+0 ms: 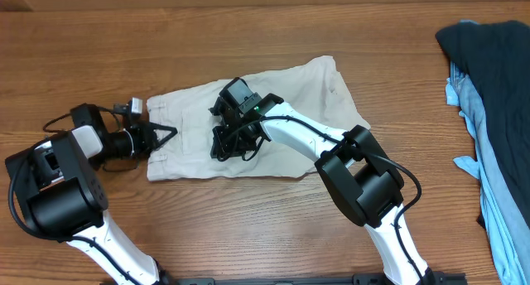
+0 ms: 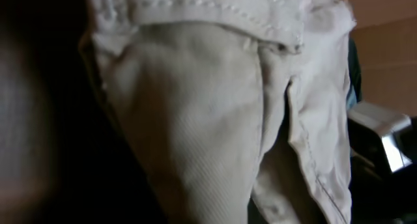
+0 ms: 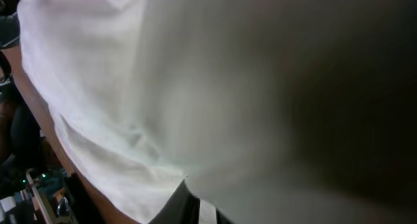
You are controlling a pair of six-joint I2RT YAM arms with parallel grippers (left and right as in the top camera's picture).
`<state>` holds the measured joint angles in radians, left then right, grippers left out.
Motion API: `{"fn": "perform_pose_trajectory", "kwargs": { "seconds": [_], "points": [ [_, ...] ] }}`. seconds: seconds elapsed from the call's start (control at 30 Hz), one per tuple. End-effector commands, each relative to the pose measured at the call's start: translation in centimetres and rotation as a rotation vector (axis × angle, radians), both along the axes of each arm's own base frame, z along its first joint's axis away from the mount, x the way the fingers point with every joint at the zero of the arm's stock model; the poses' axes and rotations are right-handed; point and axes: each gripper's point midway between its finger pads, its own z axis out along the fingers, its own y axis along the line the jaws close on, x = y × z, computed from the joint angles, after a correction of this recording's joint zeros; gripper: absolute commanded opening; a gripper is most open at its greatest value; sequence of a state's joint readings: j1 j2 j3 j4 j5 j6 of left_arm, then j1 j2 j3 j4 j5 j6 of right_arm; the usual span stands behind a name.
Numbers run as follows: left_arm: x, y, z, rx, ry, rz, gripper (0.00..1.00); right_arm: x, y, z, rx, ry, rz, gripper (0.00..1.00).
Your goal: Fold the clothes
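The pale beige shorts [image 1: 286,111] lie spread on the wooden table in the overhead view. My left gripper [image 1: 170,133] is at their left edge, its fingers drawn to a point on the cloth. The left wrist view is filled with bunched beige cloth and a stitched seam [image 2: 215,120]; its fingers are hidden. My right gripper [image 1: 225,146] is down on the middle-left of the shorts. In the right wrist view, pale cloth [image 3: 130,87] covers nearly everything, with one dark finger [image 3: 195,208] showing under it.
A dark navy garment [image 1: 497,78] lies on top of a light blue garment [image 1: 497,210] at the table's right edge. Bare wood surrounds the shorts on the far side and in front.
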<state>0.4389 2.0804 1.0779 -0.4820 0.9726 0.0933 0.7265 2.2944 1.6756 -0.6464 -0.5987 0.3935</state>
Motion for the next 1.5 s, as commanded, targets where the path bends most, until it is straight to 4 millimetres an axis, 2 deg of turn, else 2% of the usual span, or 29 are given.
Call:
{"fn": "perform_pose_trajectory", "kwargs": {
  "seconds": [0.0, 0.07, 0.2, 0.27, 0.33, 0.4, 0.43, 0.6, 0.67, 0.73, 0.8, 0.87, 0.9, 1.03, 1.13, 1.27, 1.4, 1.47],
  "points": [
    [-3.2, 3.1, -0.8, 0.157, 0.194, 0.037, 0.04, 0.6, -0.5, 0.2, -0.014, -0.016, -0.014, 0.08],
    [-3.0, 4.4, 2.8, 0.226, 0.184, 0.050, 0.04, 1.4, -1.1, 1.9, 0.003, -0.038, -0.030, 0.07],
    [-2.6, 5.9, 10.3, 0.403, 0.122, 0.078, 0.04, 4.2, -2.7, 7.3, 0.014, -0.189, -0.088, 0.07],
    [-2.5, 6.2, 13.2, 0.489, 0.093, 0.078, 0.04, 5.3, -4.0, 9.8, 0.020, -0.251, -0.104, 0.08],
    [-2.5, 5.7, 15.7, 0.568, 0.085, 0.053, 0.04, 6.1, -5.5, 11.8, 0.029, -0.271, -0.141, 0.08],
    [-2.4, 4.5, 17.3, 0.625, 0.089, 0.010, 0.04, 6.9, -7.2, 12.9, 0.027, -0.279, -0.171, 0.08],
    [-2.3, 3.6, 18.2, 0.683, 0.097, -0.016, 0.04, 7.6, -9.0, 13.9, 0.015, -0.306, -0.186, 0.08],
    [-1.4, 0.4, 20.7, 0.765, 0.057, -0.065, 0.04, 9.7, -15.6, 16.0, -0.097, -0.353, -0.334, 0.08],
    [-1.1, -1.5, 21.5, 0.799, 0.041, -0.083, 0.04, 10.0, -18.4, 17.0, -0.116, -0.341, -0.389, 0.08],
    [-0.9, -2.5, 21.9, 0.866, 0.045, -0.062, 0.04, 10.1, -21.2, 17.4, -0.141, -0.312, -0.442, 0.08],
    [-1.0, -3.4, 22.2, 0.909, 0.054, -0.048, 0.04, 9.7, -24.0, 16.6, -0.185, -0.247, -0.489, 0.08],
    [-1.0, -4.5, 22.3, 0.895, 0.053, -0.042, 0.04, 9.5, -25.6, 16.2, -0.211, -0.211, -0.520, 0.08],
    [-0.9, -5.7, 22.4, 0.882, 0.057, -0.017, 0.04, 9.6, -27.4, 16.0, -0.225, -0.188, -0.560, 0.08],
    [-0.1, -7.5, 22.7, 0.854, 0.058, 0.094, 0.04, 10.1, -29.6, 15.6, -0.250, -0.170, -0.615, 0.09],
    [0.8, -10.4, 22.8, 0.792, 0.042, 0.150, 0.04, 9.7, -30.2, 14.6, -0.291, -0.140, -0.618, 0.09],
    [2.2, -13.8, 21.1, 0.755, 0.048, 0.162, 0.04, 9.1, -30.8, 13.0, -0.323, -0.090, -0.627, 0.09],
    [2.0, -14.9, 18.1, 0.794, 0.119, 0.107, 0.04, 9.0, -32.3, 11.4, -0.348, -0.065, -0.658, 0.09],
    [2.1, -14.5, 18.1, 0.815, 0.113, 0.106, 0.04, 8.8, -32.4, 10.3, -0.353, -0.058, -0.661, 0.09]
  ]
}}
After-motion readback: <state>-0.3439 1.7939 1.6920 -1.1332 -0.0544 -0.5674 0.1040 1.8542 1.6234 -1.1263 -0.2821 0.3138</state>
